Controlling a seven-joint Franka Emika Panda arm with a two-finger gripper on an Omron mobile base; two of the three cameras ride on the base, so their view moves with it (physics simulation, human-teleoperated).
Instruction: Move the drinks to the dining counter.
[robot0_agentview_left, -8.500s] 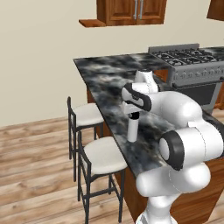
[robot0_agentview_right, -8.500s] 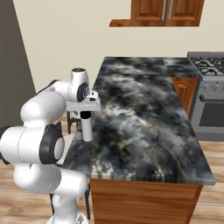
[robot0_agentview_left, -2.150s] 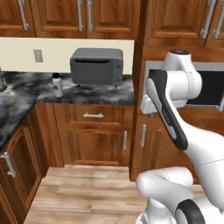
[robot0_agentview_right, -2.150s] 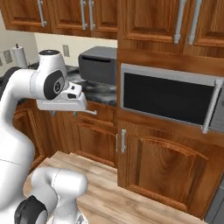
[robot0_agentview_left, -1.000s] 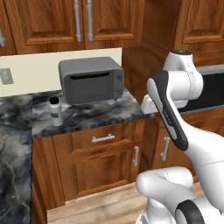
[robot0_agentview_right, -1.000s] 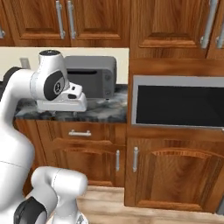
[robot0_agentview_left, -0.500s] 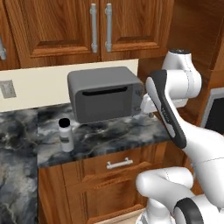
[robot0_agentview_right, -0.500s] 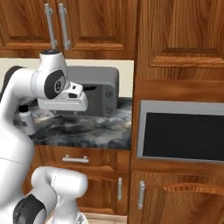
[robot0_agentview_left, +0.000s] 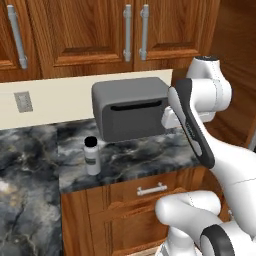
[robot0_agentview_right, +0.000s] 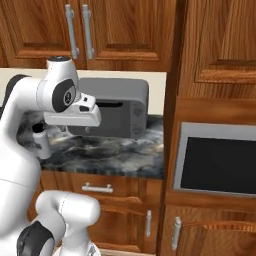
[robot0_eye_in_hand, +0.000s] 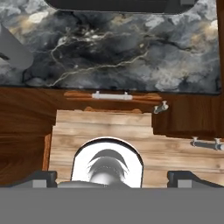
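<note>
Bottle upright on marbled tabletop; end effector empty, jaws apart.
The bottle (robot0_agentview_left: 92, 155) stands well left of the end effector (robot0_eye_in_hand: 111, 175), near the tabletop (robot0_agentview_left: 145, 160) front edge, beside the grey microwave (robot0_agentview_left: 131, 107). End effector faces down over the drawer handle (robot0_eye_in_hand: 112, 96).

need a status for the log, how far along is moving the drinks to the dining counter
One drink is already on the dining counter. One bottle stands upright on the marbled worktop, left of the grey microwave, untouched. The gripper holds nothing, its fingertips wide apart, looking down on the worktop edge and the drawer handle. Left: grasp this bottle and carry it over.
</note>
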